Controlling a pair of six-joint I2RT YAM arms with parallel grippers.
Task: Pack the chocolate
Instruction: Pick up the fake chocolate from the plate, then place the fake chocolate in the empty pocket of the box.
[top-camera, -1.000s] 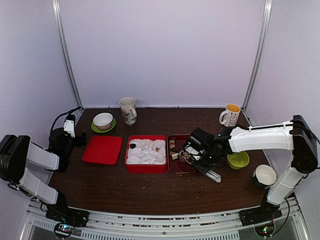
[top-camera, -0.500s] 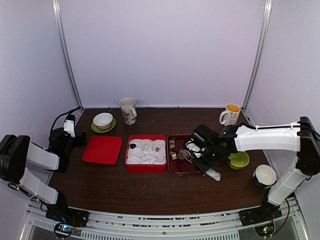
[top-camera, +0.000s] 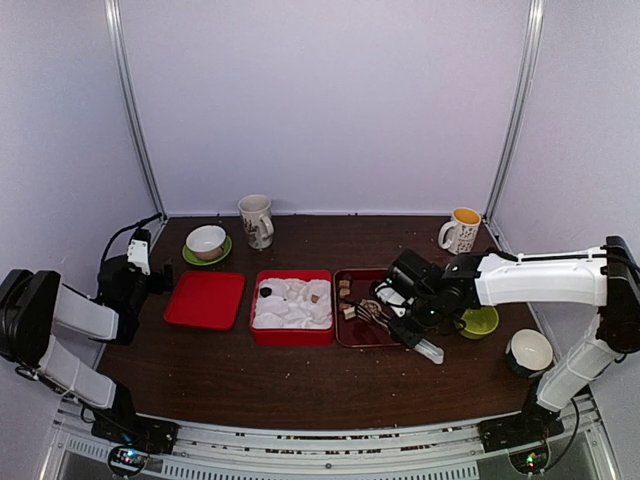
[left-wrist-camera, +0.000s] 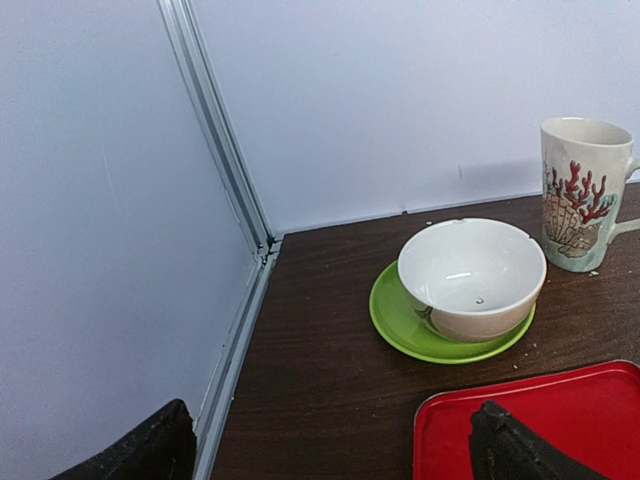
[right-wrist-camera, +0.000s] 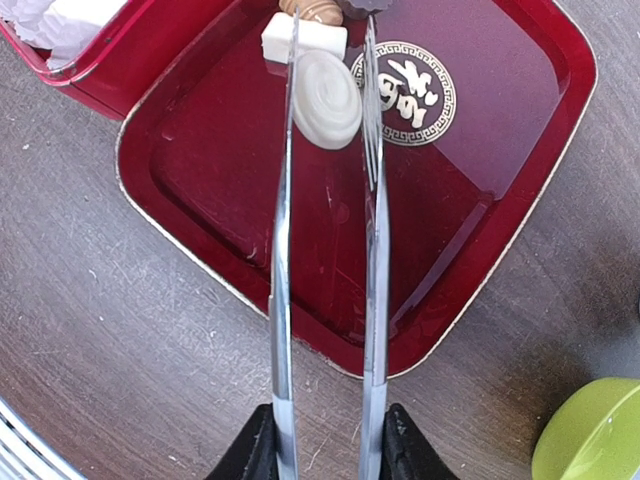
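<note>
Right claw (right-wrist-camera: 325, 440) pinches tongs (right-wrist-camera: 282, 300) whose tips straddle a white chocolate (right-wrist-camera: 325, 98) in the tray (right-wrist-camera: 200, 180) right of the box (top-camera: 291, 338), left claw (left-wrist-camera: 330, 448) spread wide far left; one dark piece (top-camera: 266, 292) looks boxed, most left to pack.

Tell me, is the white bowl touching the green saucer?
Touching. The left wrist view shows the white bowl sitting right on the green saucer, no gap beneath.

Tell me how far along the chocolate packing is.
Done: one dark piece sits in the white insert. In hand: the right gripper holds tongs whose tips flank a cream-white round piece in the dark-red tray. Still to go: the other pieces there, like the white block.
</note>
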